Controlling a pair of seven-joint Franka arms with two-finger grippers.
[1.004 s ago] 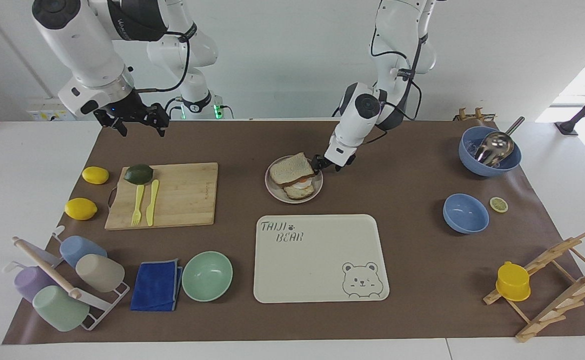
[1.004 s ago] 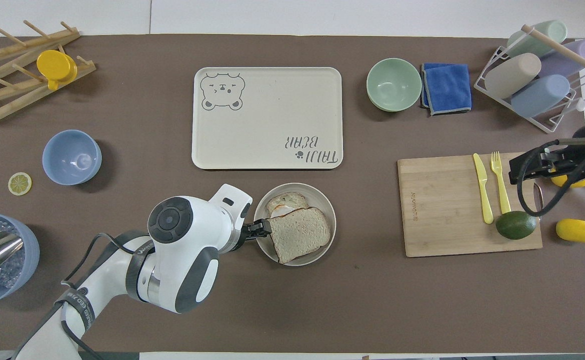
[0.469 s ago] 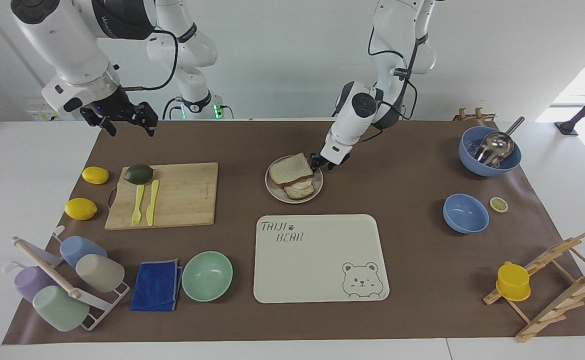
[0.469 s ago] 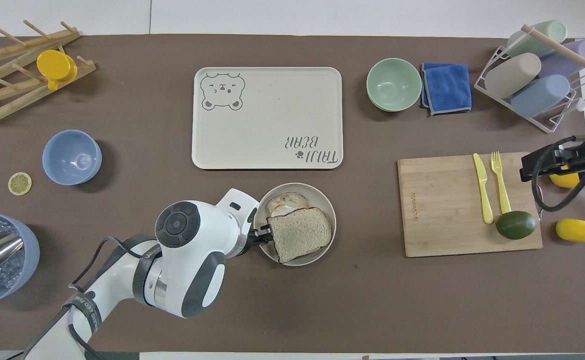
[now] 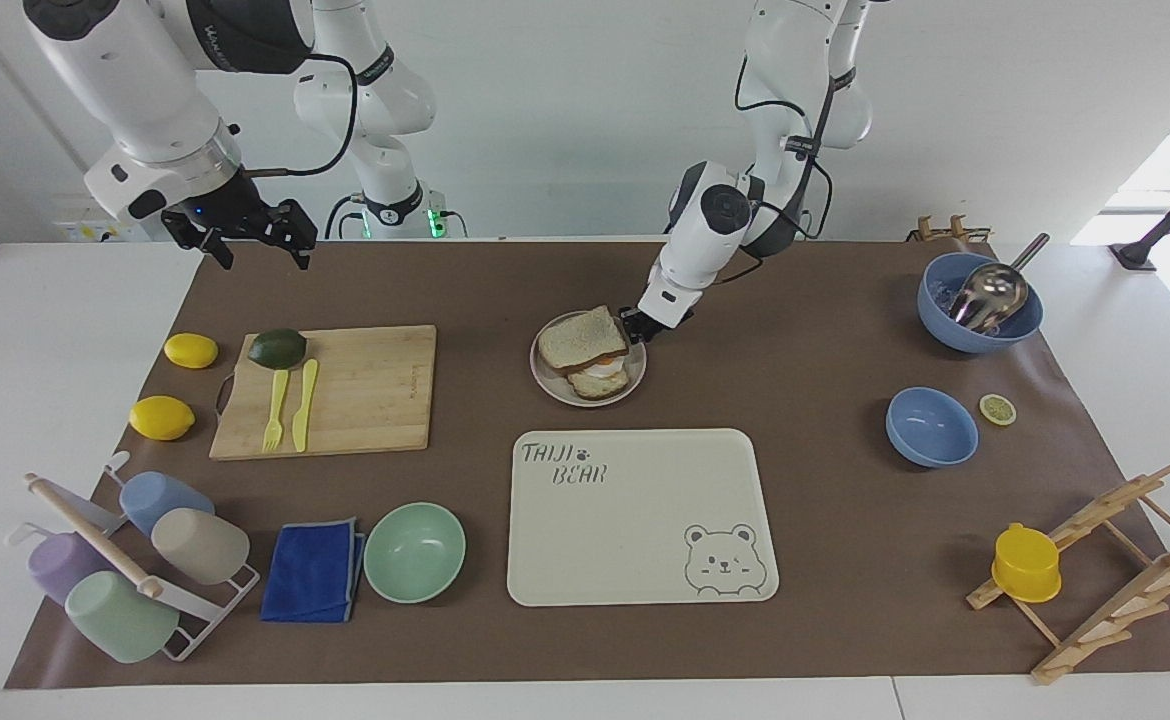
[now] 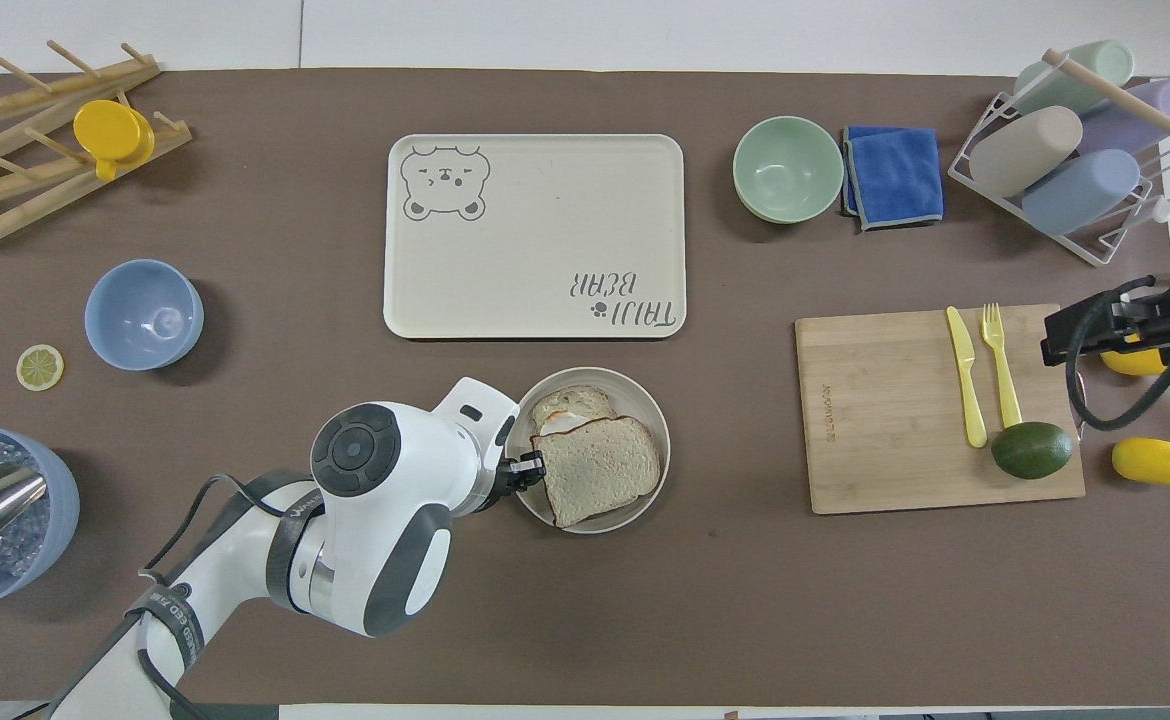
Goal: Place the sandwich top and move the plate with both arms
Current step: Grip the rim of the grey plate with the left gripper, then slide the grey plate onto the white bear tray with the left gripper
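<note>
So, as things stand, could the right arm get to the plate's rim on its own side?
Probably yes. The right gripper hangs open above the table edge near the cutting board; bare mat lies between the board and the plate. The left gripper occupies only the rim toward its own arm's end.

Bright, even indoor light; soft short shadows under bowl (image 5: pixel 931 427) and tray (image 5: pixel 642 517). Window glare at one corner. Sharp throughout, slight edge bending.
</note>
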